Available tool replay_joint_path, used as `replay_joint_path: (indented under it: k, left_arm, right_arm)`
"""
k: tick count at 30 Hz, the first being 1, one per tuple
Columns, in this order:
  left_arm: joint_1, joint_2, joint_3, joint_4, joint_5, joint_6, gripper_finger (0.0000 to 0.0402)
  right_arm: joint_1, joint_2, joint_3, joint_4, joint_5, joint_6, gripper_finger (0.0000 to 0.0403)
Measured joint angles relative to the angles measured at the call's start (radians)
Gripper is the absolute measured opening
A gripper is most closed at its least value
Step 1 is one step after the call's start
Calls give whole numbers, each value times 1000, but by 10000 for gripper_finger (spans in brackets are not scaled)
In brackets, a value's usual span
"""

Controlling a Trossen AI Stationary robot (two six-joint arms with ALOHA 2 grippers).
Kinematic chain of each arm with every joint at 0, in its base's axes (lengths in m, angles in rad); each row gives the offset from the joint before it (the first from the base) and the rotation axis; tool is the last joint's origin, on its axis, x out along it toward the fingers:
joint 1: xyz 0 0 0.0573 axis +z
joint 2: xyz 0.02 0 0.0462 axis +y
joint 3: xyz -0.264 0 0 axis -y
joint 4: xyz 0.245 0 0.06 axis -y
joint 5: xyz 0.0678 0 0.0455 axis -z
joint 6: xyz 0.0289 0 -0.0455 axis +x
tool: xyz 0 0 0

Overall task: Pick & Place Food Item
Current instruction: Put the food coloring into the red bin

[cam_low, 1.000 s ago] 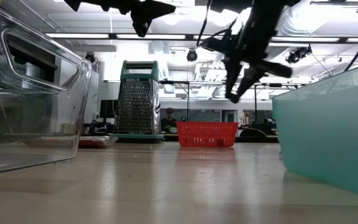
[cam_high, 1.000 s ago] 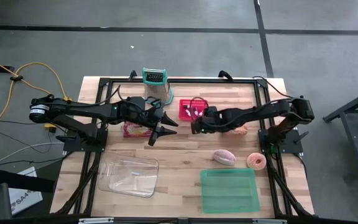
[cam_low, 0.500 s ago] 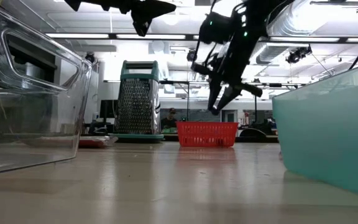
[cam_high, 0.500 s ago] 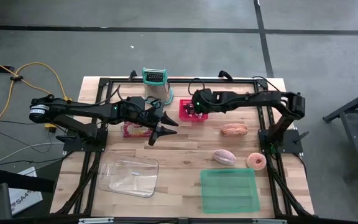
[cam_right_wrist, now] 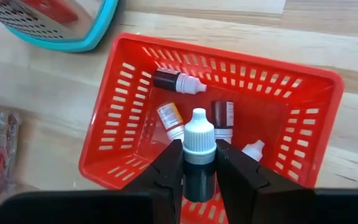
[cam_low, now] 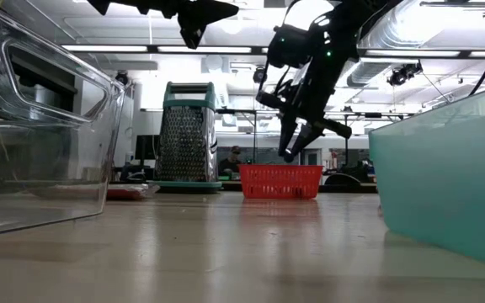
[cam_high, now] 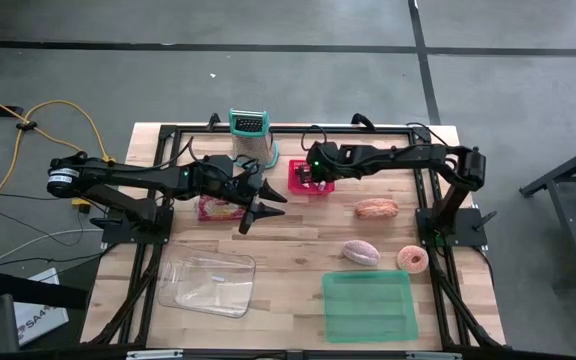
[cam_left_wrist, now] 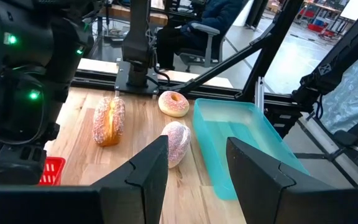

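My right gripper (cam_right_wrist: 199, 177) hangs over the red basket (cam_right_wrist: 294, 112), shut on a small dark dropper bottle with a white cap (cam_right_wrist: 200, 149). Several like bottles (cam_right_wrist: 178, 81) lie in the basket. From above, the basket (cam_high: 298, 185) stands at the table's far middle, under my right gripper (cam_high: 313, 178). My left gripper (cam_left_wrist: 197, 168) is open and holds nothing; it hovers above the table (cam_high: 265, 205) left of the basket. A bun (cam_high: 376, 208), a pink pastry (cam_high: 360, 251) and a donut (cam_high: 412, 259) lie on the table's right. My right gripper pinches the bottle's dark body (cam_right_wrist: 199, 173), just below the white cap, between its two fingers. The fingers slant down from the table's right and lie along the bottle, whose cap (cam_right_wrist: 200, 132) points up, away from the basket. The bottle hangs clear above the basket.
A metal grater (cam_high: 249, 135) stands at the far edge, left of the basket. A red packet (cam_high: 218, 207) lies under the left arm. A clear container (cam_high: 208, 285) sits near left and a green tray (cam_high: 368, 306) near right.
My right gripper has swung from the table's middle toward the far edge and now hangs over the red basket, a little lower. Most of this move came in the first half second. The bun that the arm covered now shows.
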Motion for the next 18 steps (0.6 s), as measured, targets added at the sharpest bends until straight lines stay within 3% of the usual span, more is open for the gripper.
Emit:
replay_joint_path:
  k: [18]
  left_arm:
    - [0, 0, 0, 0, 0, 0, 158]
  right_arm:
    - [0, 0, 0, -28, -5, 6, 73]
